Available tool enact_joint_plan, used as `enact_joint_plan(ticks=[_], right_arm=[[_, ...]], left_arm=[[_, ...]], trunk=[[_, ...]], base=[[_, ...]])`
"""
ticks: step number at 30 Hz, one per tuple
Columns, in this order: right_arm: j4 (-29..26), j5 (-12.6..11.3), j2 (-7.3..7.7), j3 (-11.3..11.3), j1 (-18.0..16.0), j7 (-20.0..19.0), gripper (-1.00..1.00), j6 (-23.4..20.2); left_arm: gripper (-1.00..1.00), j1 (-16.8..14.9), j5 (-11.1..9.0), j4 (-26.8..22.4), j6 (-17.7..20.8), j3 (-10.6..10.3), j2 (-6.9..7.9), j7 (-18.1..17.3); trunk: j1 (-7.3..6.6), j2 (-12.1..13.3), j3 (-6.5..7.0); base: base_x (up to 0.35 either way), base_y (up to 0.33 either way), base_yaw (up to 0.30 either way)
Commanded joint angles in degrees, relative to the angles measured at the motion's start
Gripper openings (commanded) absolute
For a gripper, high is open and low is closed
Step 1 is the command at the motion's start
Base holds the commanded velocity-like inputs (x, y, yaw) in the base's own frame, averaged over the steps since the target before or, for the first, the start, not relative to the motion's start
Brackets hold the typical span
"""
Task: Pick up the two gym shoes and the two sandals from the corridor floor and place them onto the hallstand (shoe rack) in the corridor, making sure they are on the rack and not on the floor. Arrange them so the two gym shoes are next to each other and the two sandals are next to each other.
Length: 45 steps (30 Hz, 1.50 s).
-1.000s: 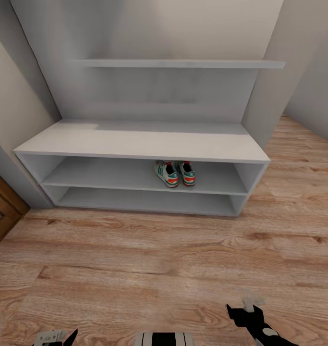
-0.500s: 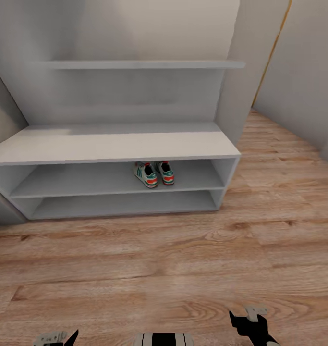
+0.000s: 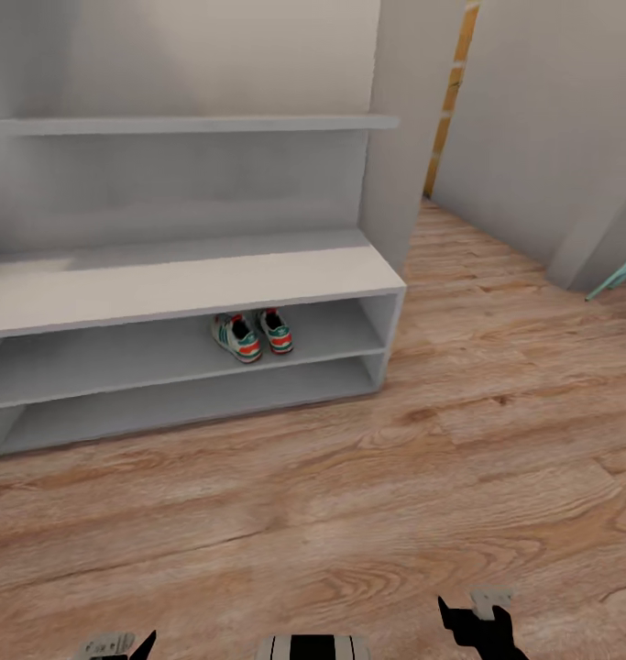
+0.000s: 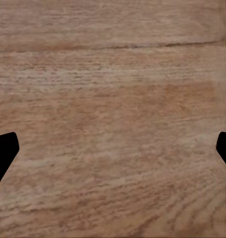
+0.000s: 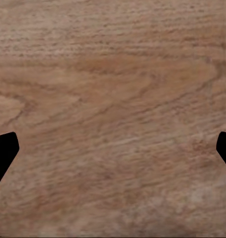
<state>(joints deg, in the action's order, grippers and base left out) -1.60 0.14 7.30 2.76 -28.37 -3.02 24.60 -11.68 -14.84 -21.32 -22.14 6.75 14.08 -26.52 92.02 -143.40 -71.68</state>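
1. The two gym shoes sit side by side on the upper of the two open shelf rows of the hallstand, heels toward the room, just touching or nearly so, toward the unit's right half.
2. The lower shelf row holds nothing I can make out, and a long wall shelf runs above the unit's flat top.
3. The corridor floor spreads bare in front of the rack, wood grain and knots plain to see.
4. The left tool hangs over bare planks with its two dark fingertips spread wide apart, nothing between them.
5. The right tool hangs likewise over the floor, fingertips spread wide and empty.
6. Off to the right, past a grey wall corner, a teal edge pokes into sight; I cannot tell what it is.
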Motion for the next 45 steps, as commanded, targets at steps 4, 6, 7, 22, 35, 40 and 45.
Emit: enact_joint_plan(ticks=[4,6,7,22,35,40,45], right_arm=[[0.04,-0.03,0.04,0.31,0.00,-0.35,1.00,0.28],[0.03,-0.04,0.06,0.31,0.01,-0.37,1.00,0.31],[0.03,-0.04,0.06,0.31,0.00,-0.37,1.00,0.32],[0.02,-0.14,0.08,0.40,0.07,-0.32,1.00,0.36],[0.02,-0.14,0.03,0.40,0.07,-0.32,1.00,0.35],[0.02,-0.14,0.00,0.40,0.07,-0.32,1.00,0.35],[0.02,-0.14,0.00,0.40,0.07,-0.32,1.00,0.36]], left_arm=[[1.00,-0.01,-0.37,0.05,0.14,0.18,-0.07,-0.55],[1.00,-0.01,-0.20,0.05,0.15,0.17,-0.08,-0.55],[1.00,-0.01,-0.09,0.05,0.15,0.17,-0.09,-0.55],[1.00,-0.01,0.93,0.05,0.08,0.41,-0.08,-0.03],[1.00,-0.01,1.02,0.17,-1.43,0.35,-0.10,5.30],[1.00,-0.01,1.00,1.09,-3.44,0.29,-0.11,5.65],[1.00,-0.01,0.98,1.23,-3.63,0.28,-0.11,5.68]], trunk=[[-0.11,0.04,0.85],[-0.17,0.06,1.29],[-0.19,0.08,1.51],[-2.32,3.77,4.46],[-5.18,8.98,6.79],[-6.28,10.99,7.69],[-6.28,10.99,7.69]], base=[[0.000,0.000,-0.297],[0.000,0.000,-0.297],[0.000,0.000,-0.297],[0.000,0.000,-0.298],[0.000,0.000,-0.298],[0.000,0.000,-0.298],[0.000,0.000,-0.298]])
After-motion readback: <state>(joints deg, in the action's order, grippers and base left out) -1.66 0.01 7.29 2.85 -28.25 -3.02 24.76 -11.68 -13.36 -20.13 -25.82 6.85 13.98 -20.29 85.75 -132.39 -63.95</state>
